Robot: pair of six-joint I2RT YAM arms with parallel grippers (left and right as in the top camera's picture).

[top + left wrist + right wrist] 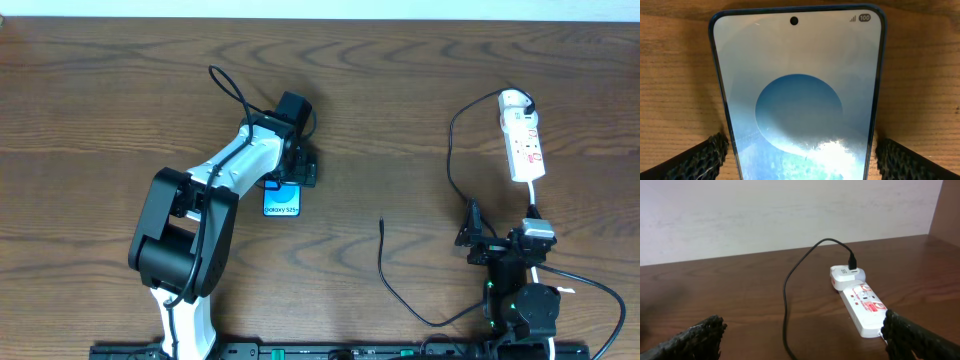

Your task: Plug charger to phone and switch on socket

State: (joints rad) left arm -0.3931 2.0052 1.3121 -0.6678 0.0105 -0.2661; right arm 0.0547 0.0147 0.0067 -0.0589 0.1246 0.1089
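Phone (283, 203) lies flat and face up on the bench (400, 60), left of centre, its blue-and-white screen lit. The left pincer (300, 166) hangs right over it. In the left wrist view the left pincer (802, 161) is spread wide, with one finger (700, 157) just beside each long edge of the handset. I see no squeeze, only a straddle. That stance looks chosen to steady the phone, so it cannot slide when a plug is pushed into its port.

The charger cable (380, 262) runs in a long loop across the right half of the bench. Its connector tip (382, 222) lies free between the two arms, well apart from the phone and held by nothing. The other end is already seated. In the right wrist view, the black plug stands in a white adapter (845, 275) at the far end of the power strip (866, 309).

The power strip (523, 138) lies near the right edge, and its white cord (533, 198) trails back toward the right arm. The right pincer (500, 238) is raised, close to its base and aimed at the strip, with its fingers (695, 337) wide apart and nothing between them. From there it faces both the cable and the switches, which probably explains the pose.

Whether the red-marked switches are on or off I cannot tell. As I judge it, neither part of the task is done. The tip must be fetched and brought to the phone, which will take fine alignment with a limp cable.
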